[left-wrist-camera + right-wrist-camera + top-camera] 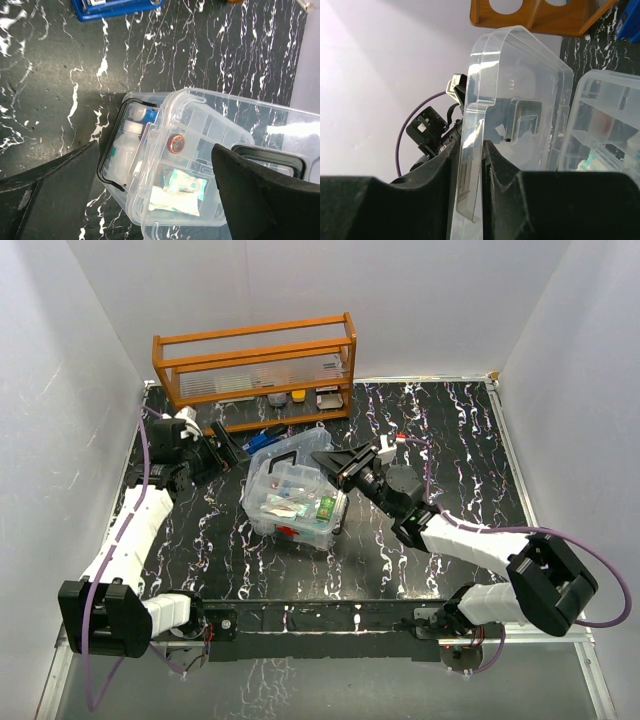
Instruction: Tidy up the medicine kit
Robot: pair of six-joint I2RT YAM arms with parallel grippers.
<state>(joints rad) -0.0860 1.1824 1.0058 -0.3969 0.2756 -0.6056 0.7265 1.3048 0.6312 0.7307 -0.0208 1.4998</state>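
Two arms flank the box [258, 512] mid-table [450, 460] in the top view: long axis roughly left to right, slightly skewed, red latch [289, 531] facing the near edge, left gripper [233, 450] near its far-left corner, right gripper [337, 462] at its far-right. Left wrist view: fingers spread wide with nothing between them, above the open box and its tray [200, 130]. Right wrist view: fingers clamped on the bottom edge of the lid [515, 100], which stands upright just beside the box, rack [540, 15] behind.
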